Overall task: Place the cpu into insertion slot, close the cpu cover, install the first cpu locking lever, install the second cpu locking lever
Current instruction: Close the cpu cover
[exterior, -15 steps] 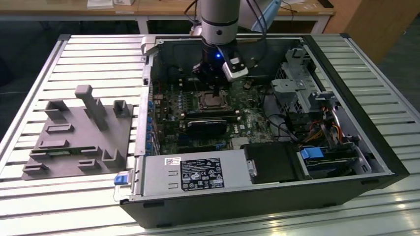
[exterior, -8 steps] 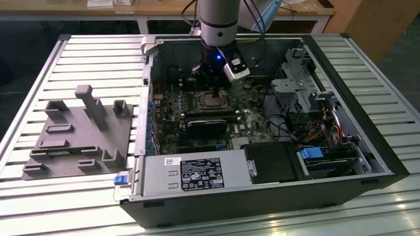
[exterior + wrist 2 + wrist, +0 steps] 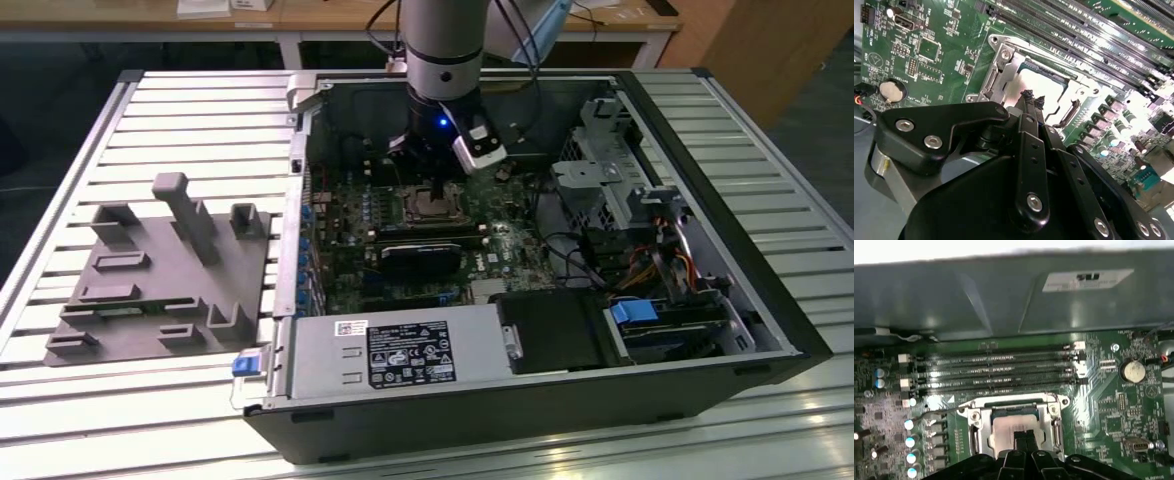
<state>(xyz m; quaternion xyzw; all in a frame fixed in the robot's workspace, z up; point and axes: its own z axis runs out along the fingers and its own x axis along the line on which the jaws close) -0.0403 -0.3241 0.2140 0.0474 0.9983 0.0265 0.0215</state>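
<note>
Pinched narrow and empty, the gripper [image 3: 1032, 97] hangs just above the seated cpu [image 3: 1046, 82]; closing the cpu cover [image 3: 999, 70] seems in hand, needing gentle straight pressure.

A slatted metal table [image 3: 174, 110] spreads wide — behind it stand a wooden desk [image 3: 334, 18] and a wooden cabinet [image 3: 767, 50].

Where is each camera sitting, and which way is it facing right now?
Exterior view: off the arm, high up, looking down into the open computer case; the arm and gripper reach to the insertion slot.
Second wrist view: on the arm, looking along the gripper's black links at the cpu.
First wrist view: on the arm, facing the cpu and memory slots; the gripper's tips show.
Both wrist views share the cpu, gripper and coin battery.
</note>
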